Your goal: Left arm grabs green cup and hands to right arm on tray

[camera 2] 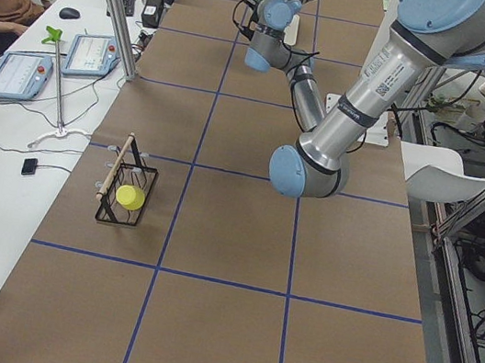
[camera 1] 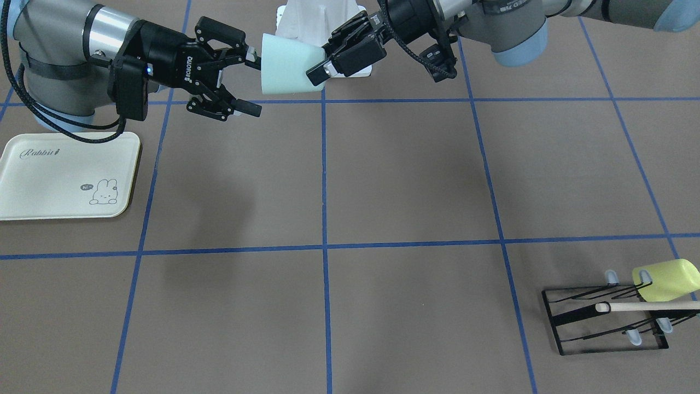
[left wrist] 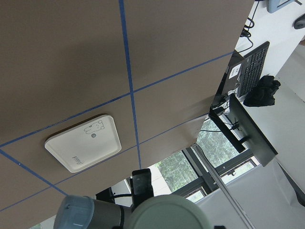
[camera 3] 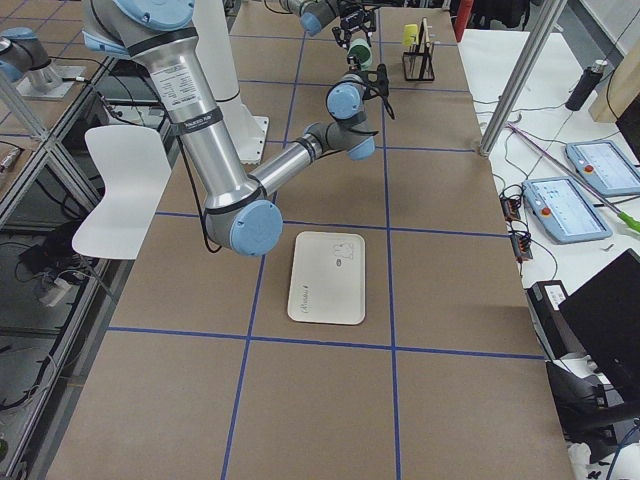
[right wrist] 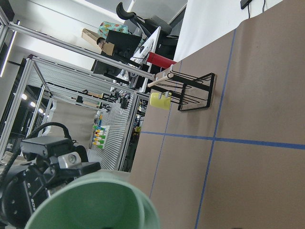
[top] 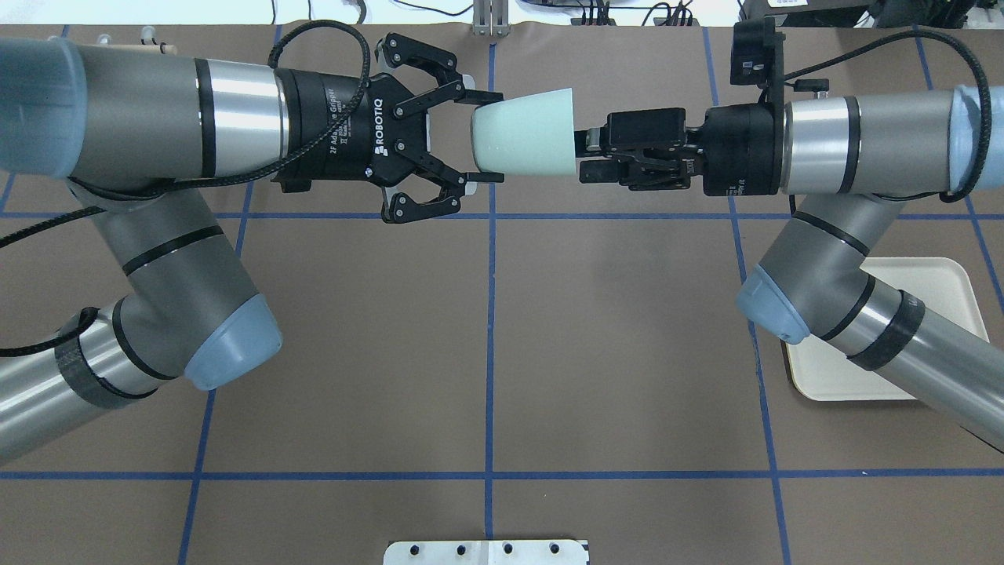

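Left arm (top: 157,118) level, fingers (top: 480,98) holding green cup (top: 525,133), right fingers (camera 1: 246,107) wide at rim

Printed "Rabbit" and "hi" on the tray (camera 1: 54,186), "ROBOTIQ" on the left gripper (top: 490,139) and, upside down, on the right gripper (camera 1: 255,82).

— What's the counter (top: 612,353) like?
— Brown, ruled into squares by blue tape (top: 489,353).
— Around it?
— Left side view: a white desk (camera 2: 10,124) at nine o'clock, a white chair (camera 2: 439,173) at three. Left wrist view: a window (left wrist: 209,140) at four o'clock, green trees (left wrist: 169,169) outside.
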